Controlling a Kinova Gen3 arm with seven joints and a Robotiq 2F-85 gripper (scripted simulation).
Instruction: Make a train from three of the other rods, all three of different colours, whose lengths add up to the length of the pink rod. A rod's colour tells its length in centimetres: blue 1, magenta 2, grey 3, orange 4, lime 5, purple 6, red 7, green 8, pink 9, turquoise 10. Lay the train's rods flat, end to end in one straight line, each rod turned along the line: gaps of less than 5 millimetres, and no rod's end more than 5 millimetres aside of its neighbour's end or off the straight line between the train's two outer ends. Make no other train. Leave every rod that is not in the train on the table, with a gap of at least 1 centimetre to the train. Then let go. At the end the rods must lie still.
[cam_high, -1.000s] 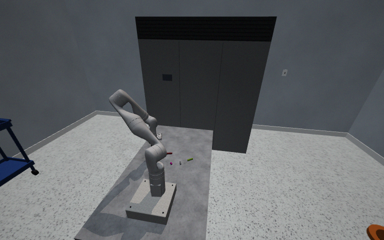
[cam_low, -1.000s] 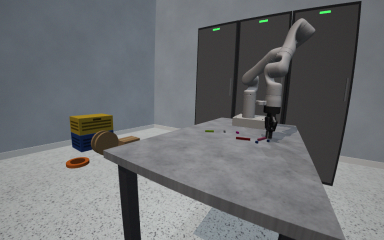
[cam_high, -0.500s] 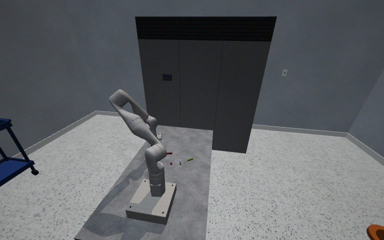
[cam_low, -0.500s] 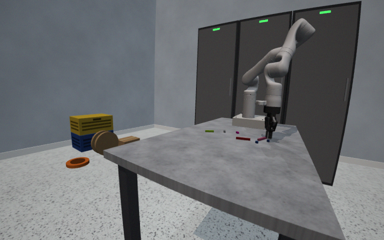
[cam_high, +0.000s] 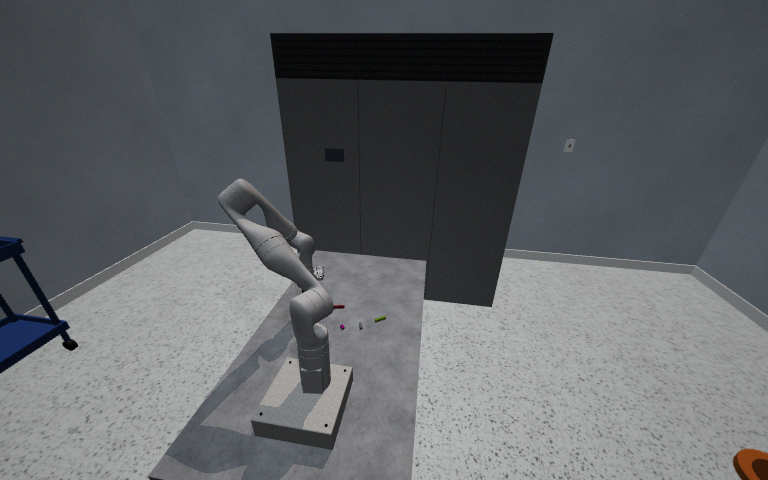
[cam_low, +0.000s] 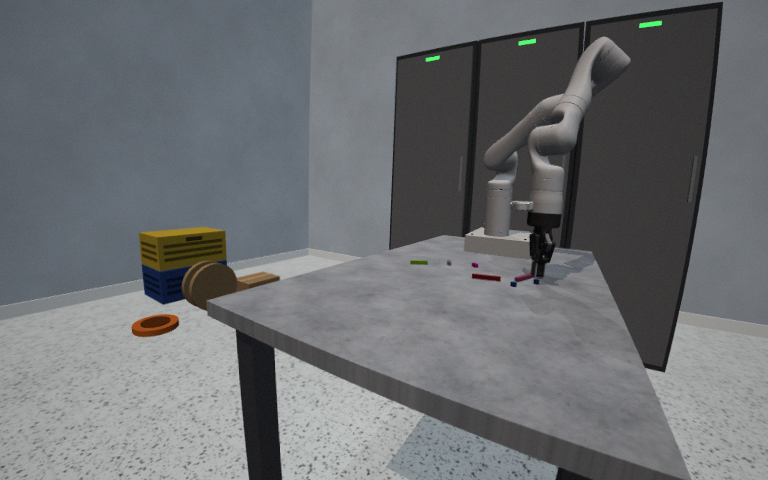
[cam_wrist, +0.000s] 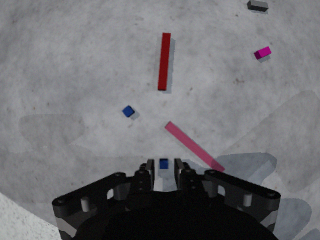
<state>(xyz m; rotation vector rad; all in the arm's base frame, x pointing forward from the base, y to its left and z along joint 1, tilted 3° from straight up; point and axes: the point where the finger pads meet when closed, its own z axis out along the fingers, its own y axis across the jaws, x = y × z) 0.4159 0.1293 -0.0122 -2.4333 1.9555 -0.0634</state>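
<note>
My gripper is narrowly open and low over the table, its fingertips on either side of a blue rod in the wrist view; contact is not visible. The pink rod lies slantwise to its right in the wrist view. Another blue rod lies ahead to the left. The red rod lies farther ahead. The magenta rod, grey rod and lime rod lie apart.
The grey table bears the rods and the arm's pale base. Its edge shows at the lower left of the wrist view. Dark cabinets stand beside it. The arm hides part of the table in the top view.
</note>
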